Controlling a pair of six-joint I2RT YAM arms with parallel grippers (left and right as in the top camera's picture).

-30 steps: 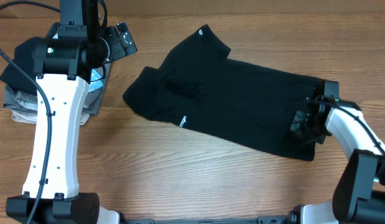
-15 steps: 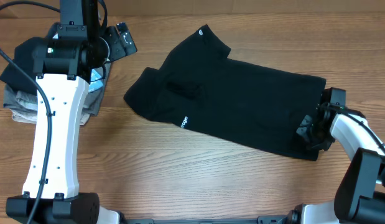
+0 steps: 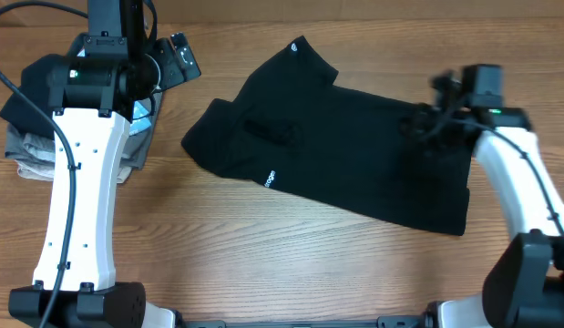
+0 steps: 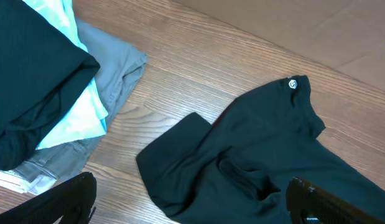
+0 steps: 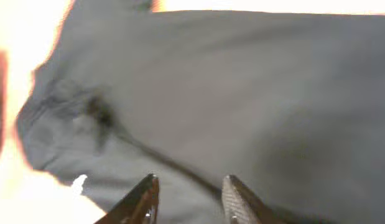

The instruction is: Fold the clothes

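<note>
Wood table (image 3: 263, 264): black T-shirt (image 3: 354, 155) lies flat-ish across the middle, rumpled at the end nearer the left arm. Left gripper (image 4: 191, 206) hangs by the pile of folded clothes (image 4: 114, 68), fingers spread wide, nothing in them. Right gripper (image 5: 189, 199) hovers over the shirt's other end, fingers partly apart, no cloth btwn them in the blurry wrist view. Step is prob. an early fold. Next move needs a drop, an edge pinch, then a carry-over.
</note>
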